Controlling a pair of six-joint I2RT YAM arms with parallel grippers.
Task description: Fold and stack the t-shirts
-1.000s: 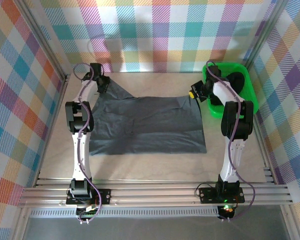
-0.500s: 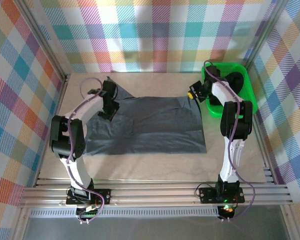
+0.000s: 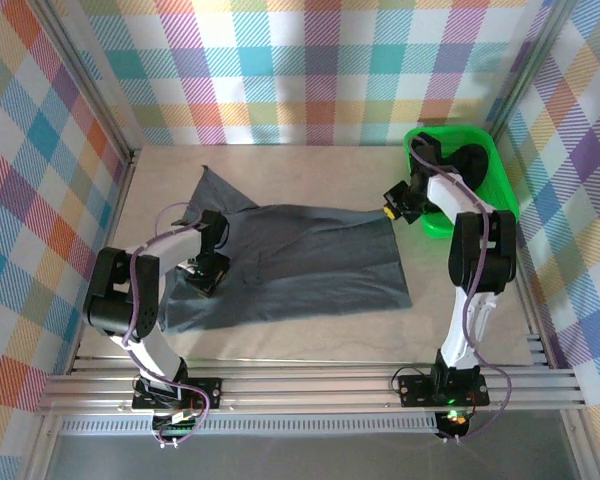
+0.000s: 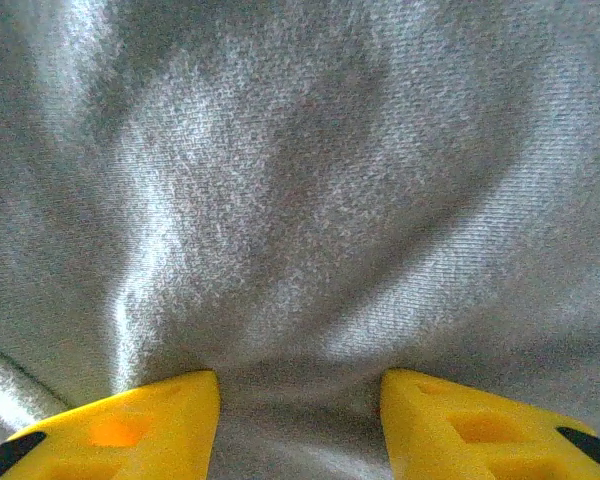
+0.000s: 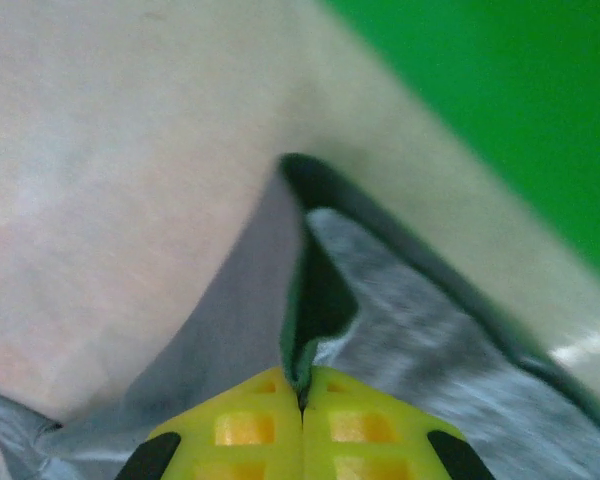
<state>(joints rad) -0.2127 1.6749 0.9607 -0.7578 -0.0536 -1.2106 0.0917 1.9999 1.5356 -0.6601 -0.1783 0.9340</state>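
Grey t-shirt [image 3: 300,255]: edge nipped in R gripper [image 5: 302,385]; L gripper [image 4: 300,415] parted, cloth between.

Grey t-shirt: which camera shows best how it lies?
The top view: the whole grey t-shirt spread out, one corner trailing far left. The left wrist view gives rumpled cloth close up between the left tool's fingers; the right wrist view, an edge pinched in the shut right tool.

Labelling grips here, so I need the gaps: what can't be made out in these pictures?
Left gripper, wrist view: jaws apart against the grey shirt; bunched cloth hides whether they pinch it.
Green tray, top view: the right arm covers part of its dark contents.
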